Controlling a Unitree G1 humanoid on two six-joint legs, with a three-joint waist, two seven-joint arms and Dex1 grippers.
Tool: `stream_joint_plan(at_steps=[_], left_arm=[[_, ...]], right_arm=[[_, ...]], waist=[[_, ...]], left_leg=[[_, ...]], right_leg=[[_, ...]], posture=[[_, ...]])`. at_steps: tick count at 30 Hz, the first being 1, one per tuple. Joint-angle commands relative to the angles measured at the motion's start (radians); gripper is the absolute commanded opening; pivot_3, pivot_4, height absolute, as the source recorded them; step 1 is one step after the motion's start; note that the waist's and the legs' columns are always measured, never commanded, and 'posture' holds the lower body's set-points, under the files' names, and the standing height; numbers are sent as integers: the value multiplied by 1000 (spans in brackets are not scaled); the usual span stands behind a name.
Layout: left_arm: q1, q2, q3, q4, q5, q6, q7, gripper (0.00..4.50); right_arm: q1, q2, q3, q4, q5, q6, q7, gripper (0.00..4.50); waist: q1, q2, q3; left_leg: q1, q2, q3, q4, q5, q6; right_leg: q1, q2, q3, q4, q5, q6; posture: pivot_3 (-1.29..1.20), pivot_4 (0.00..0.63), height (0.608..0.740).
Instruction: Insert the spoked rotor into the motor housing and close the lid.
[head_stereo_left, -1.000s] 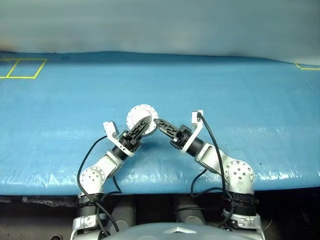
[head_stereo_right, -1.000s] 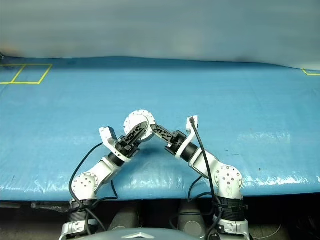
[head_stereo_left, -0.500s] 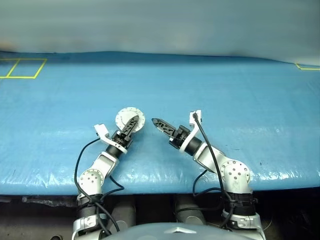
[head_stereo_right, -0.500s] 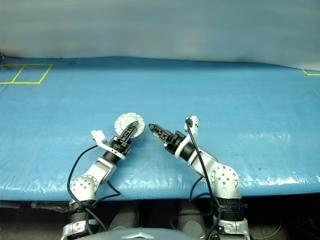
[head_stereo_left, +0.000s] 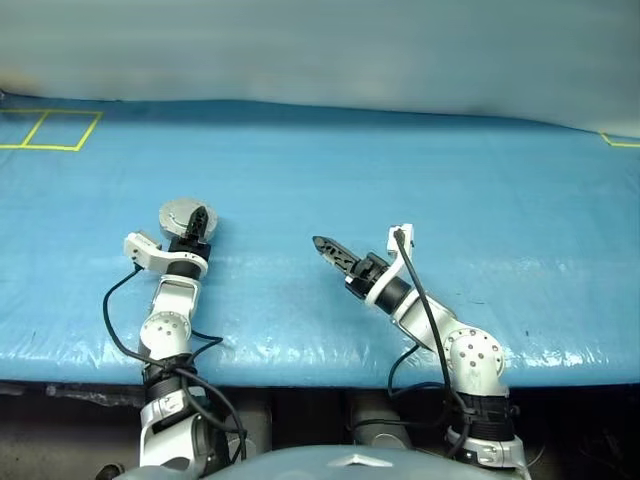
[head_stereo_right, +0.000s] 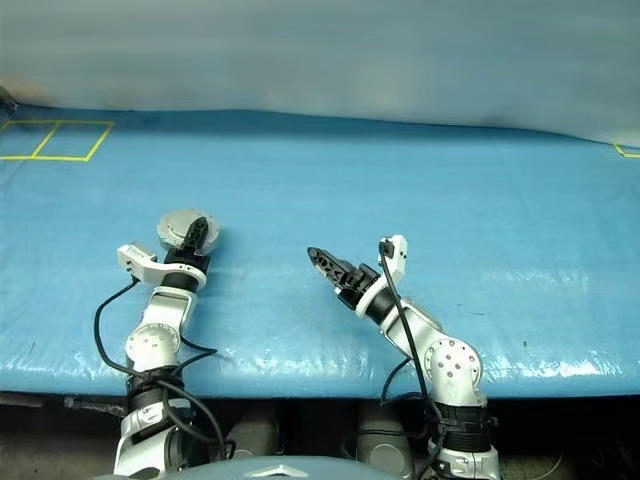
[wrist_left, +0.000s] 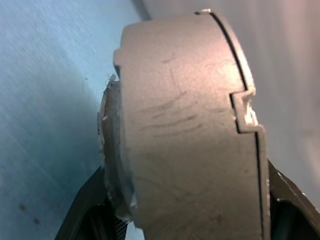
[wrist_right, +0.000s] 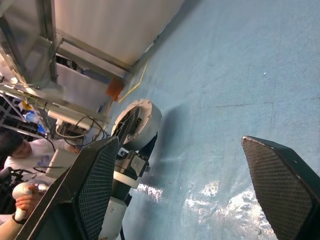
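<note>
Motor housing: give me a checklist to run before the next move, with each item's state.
1. Housing clamped in left gripper: ok.
2. Lid shut on housing: ok; the seam looks closed.
3. Rotor inside: cannot tell.
4. Right gripper open and holding nothing: ok.
5. Right gripper apart from housing: ok.
6. Housing resting on table: cannot tell.

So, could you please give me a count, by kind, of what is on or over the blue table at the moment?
Motor housing, closed, held in the left gripper: 1
Grippers, left gripper and right gripper: 2
Yellow tape markings on the table, far left and far right: 2
Total: 5
</note>
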Motion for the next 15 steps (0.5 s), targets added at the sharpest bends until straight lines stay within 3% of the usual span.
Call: stream_joint_plan(at_steps=[1,7,13,15], left_arm=[[-76,37,4,42,45,-44,46,2726],[-102,55,4,135,102,-72,66,2726],[-57,47,20,109,143,-122,126,4463],[-37,47,27,92,147,-130,140,4463]], right_arm=[[4,0,-12,-54,4,-23,2,4153],[7,1,-5,-59,-11,-31,0,4153],[-1,0,-1,-51,-26,-27,1,4188],[-6,0,1,-41,-33,-26,0,4188]], waist=[[0,0,0],[-2,-1,0],[-7,-1,-1],[-15,0,-2]], left_leg=[[0,0,0,0,0,0],[2,0,0,1,0,0],[5,0,1,1,0,0],[6,0,2,1,0,0]], right_leg=[[0,0,0,0,0,0],[1,0,0,0,1,1],[3,0,1,1,1,1],[4,0,2,1,1,1]], posture=[[0,150,740],[0,150,740],[0,150,740],[0,150,740]])
